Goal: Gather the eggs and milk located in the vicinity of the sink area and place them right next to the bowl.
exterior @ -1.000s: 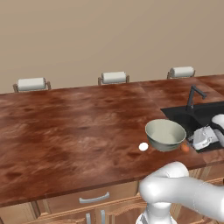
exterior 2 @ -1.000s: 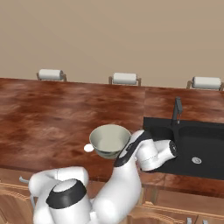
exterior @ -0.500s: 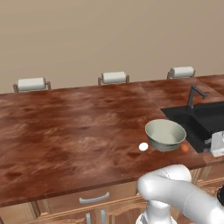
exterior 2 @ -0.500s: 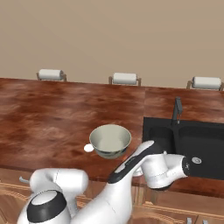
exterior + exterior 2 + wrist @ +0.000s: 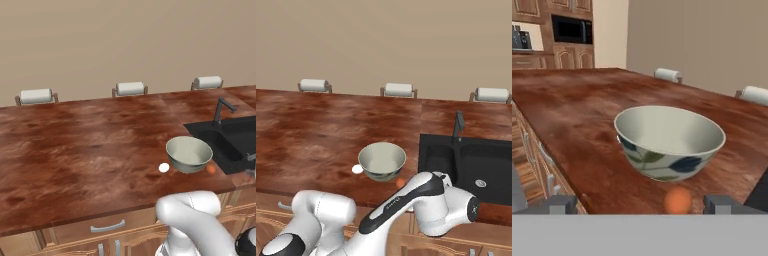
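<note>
Egg (image 5: 678, 200) lay on the table (image 5: 75, 150) just beside the bowl (image 5: 669, 141), between my pincer's (image 5: 640, 204) wide-open, empty tips. I judged that placement finished; the milk came next, calling for a reach toward the sink (image 5: 476, 162).

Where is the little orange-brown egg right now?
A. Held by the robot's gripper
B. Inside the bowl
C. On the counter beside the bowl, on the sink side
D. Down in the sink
C. The orange-brown egg lies on the wooden counter right next to the bowl, between it and the black sink; the white egg lies on the bowl's other side.
</note>
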Controlling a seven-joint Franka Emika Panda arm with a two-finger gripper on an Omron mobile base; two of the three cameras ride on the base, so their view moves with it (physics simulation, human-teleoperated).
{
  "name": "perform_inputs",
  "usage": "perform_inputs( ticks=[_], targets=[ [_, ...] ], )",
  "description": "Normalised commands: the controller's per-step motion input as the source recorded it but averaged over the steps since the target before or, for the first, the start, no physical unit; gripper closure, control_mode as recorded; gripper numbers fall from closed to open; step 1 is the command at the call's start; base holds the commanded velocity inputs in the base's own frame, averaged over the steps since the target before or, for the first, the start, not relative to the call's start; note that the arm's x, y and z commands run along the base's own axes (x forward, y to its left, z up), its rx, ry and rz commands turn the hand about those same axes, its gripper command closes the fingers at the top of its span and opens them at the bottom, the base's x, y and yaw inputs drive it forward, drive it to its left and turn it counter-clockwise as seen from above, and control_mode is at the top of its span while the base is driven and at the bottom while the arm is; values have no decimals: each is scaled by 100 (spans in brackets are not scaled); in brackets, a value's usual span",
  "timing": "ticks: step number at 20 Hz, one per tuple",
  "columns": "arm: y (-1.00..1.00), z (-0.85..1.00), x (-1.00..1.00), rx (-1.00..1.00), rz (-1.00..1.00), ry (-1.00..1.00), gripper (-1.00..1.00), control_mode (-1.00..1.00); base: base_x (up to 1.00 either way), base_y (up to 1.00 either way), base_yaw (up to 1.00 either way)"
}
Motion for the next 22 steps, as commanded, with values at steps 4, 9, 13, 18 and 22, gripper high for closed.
perform_inputs(
  ticks=[4,9,13,18,22],
  targets=[
    [24,0,-15,-7,-7,-10,-100,-100,0,0,0],
    [5,0,0,0,0,0,-100,100,0,0,0],
    [0,0,0,0,0,0,-100,100,-25,-7,0],
    [0,0,0,0,0,0,-100,100,-82,-37,-3],
    [0,0,0,0,0,0,-100,100,-100,-49,0]
  ],
)
